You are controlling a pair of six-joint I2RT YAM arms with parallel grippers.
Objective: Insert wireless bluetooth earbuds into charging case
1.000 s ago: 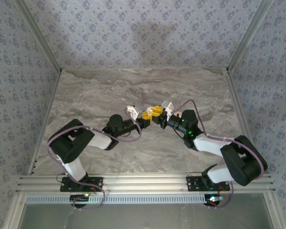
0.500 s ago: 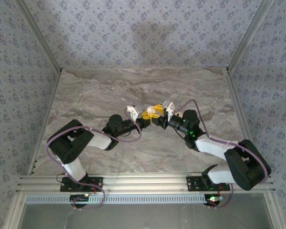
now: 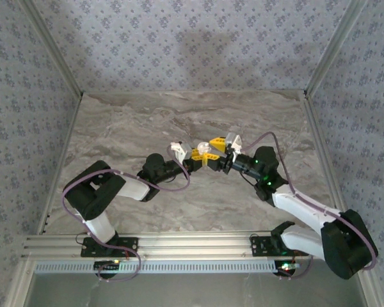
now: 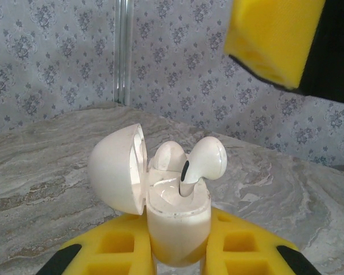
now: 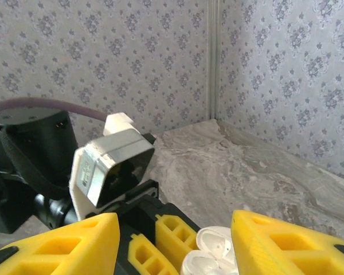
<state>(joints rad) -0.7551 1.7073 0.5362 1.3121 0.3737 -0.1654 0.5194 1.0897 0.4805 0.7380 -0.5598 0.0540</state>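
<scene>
On the left of the top view, the left arm reaches in over the marbled grey surface [image 3: 134,121] toward the middle. Its left gripper [image 3: 200,157] is clamped on the charging case [image 4: 178,229], which its wrist camera shows as a glossy white case standing upright between the two yellow fingers [image 4: 241,252]. The case is open, with its rounded lid [image 4: 116,170] hinged back to the left. One white earbud [image 4: 206,160] sits stem-down in the right-hand well, its bulb leaning up above the rim and a dark strip showing along its stem. Behind it, a second earbud [image 4: 168,156] rests lower in the other well. In the top right corner of that view, a yellow finger pad [image 4: 275,34] of the other arm hangs above the case without touching it. The right gripper [image 5: 175,220] comes in from the right, its jaws spread apart and holding nothing. In its own camera the open case appears low between its fingers. The white-framed camera block [image 5: 112,166] on the left wrist is just beyond, and patterned wallpaper [image 5: 132,57] lies behind.
</scene>
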